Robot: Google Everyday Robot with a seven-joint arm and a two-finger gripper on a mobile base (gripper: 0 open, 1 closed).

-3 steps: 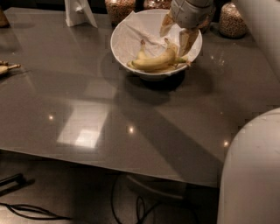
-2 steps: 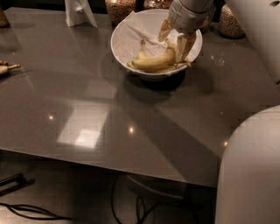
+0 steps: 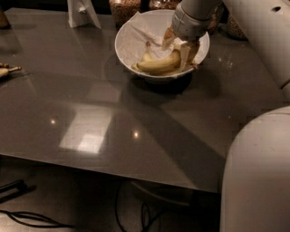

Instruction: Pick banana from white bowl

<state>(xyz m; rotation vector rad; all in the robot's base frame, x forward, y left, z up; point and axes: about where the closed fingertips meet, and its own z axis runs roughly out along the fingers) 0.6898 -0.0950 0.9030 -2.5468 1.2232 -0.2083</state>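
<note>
The white bowl [image 3: 131, 34] stands at the back of the grey table, lined with a crumpled white napkin. A plump curved yellow banana [image 3: 156, 65] lies in it, with a thinner one [image 3: 147, 53] behind it. My gripper [image 3: 177, 49] reaches down into the right side of the bowl from the arm above. Its two fingers [image 3: 185, 56] stand apart, on either side of the banana's right end. The banana rests in the bowl.
Glass jars of grains [image 3: 124, 8] stand behind the bowl, with another at the right [image 3: 235, 28]. A white stand [image 3: 83, 12] is at the back left. A small object [image 3: 6, 70] lies at the left edge. My white body [image 3: 258, 172] fills the lower right.
The gripper has moved down and slightly left, deeper into the bowl onto the banana's right end. The banana and the bowl have not moved.
</note>
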